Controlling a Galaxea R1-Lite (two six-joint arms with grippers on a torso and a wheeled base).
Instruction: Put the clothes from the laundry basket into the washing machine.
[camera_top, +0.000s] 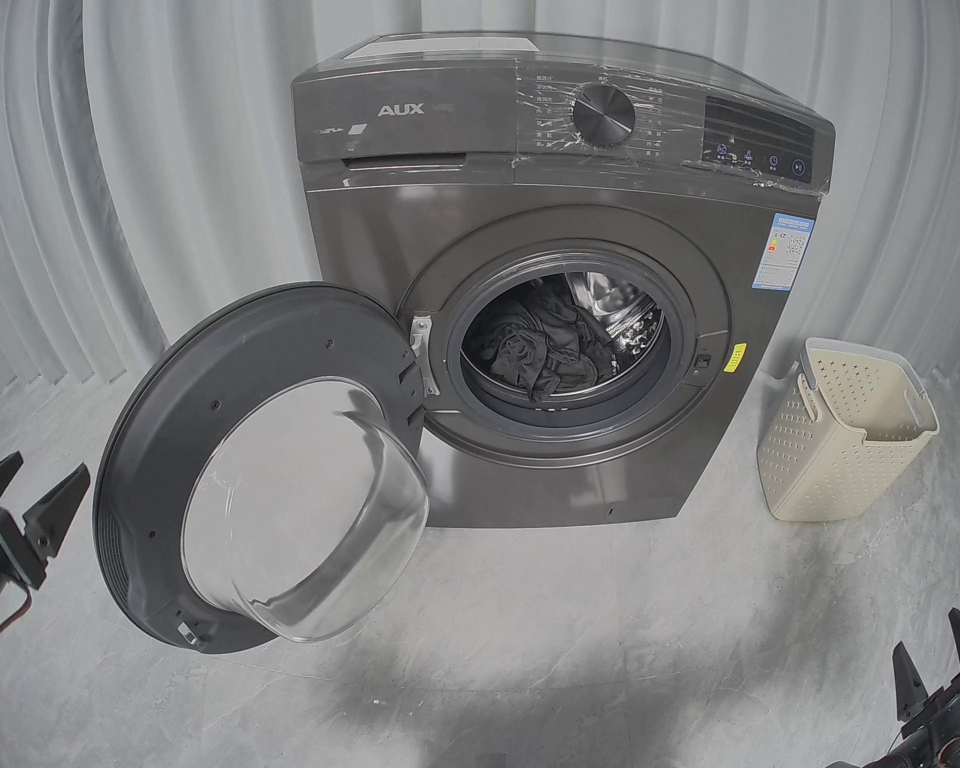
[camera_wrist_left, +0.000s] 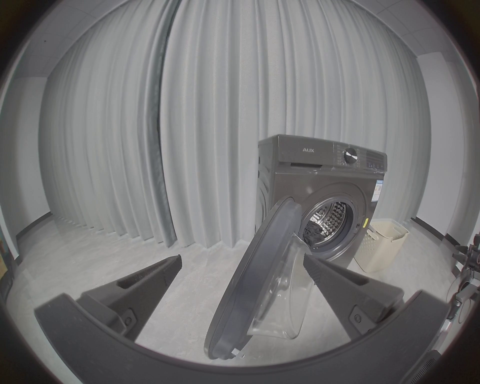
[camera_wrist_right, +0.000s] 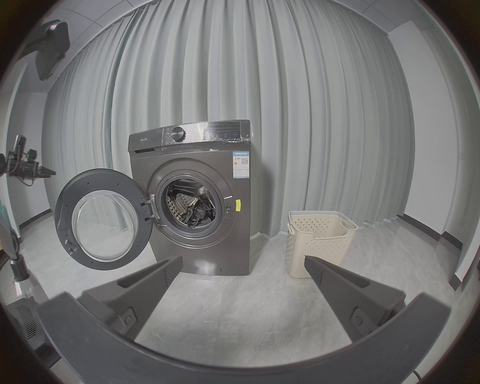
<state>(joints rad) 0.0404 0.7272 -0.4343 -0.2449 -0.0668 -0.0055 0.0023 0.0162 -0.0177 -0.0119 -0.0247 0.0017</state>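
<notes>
Clothes (camera_top: 535, 348): dark crumpled heap inside the drum (camera_top: 630, 320) of the washing machine (camera_top: 380, 220), low in the opening and toward its left, close behind the door seal (camera_top: 570, 403); number of garments impossible to tell. Laundry basket (camera_top: 815, 470) upright on the floor (camera_top: 600, 620) just right of the machine, pale and perforated, with no garment visible inside from these angles. Door (camera_top: 190, 420) standing fully open to the left, glass bowl facing the near side. Left claw (camera_wrist_left: 240, 262) spread wide and holding nothing, at the near left, beside the door's outer edge. Right claw (camera_wrist_right: 242, 260) likewise spread and empty, at the near right, well apart from both basket and machine. Judging by look: soft, limp, light fabric, no stiffness, nothing fragile. Likely to drape and trail from any single pinch, and to pull apart garment by garment rather than lift as one lump. Best taken at a thick bunched fold near the top middle of the heap, not at a thin hem or a loose sleeve, with the claw pushed well into the cloth before closing. Probably not slippery, but apt to catch on the seal lip or hang over it. Worth nudging deeper toward the far wall of the drum before any closing of the door. Loading seemingly done, to go by the bare-looking basket.
</notes>
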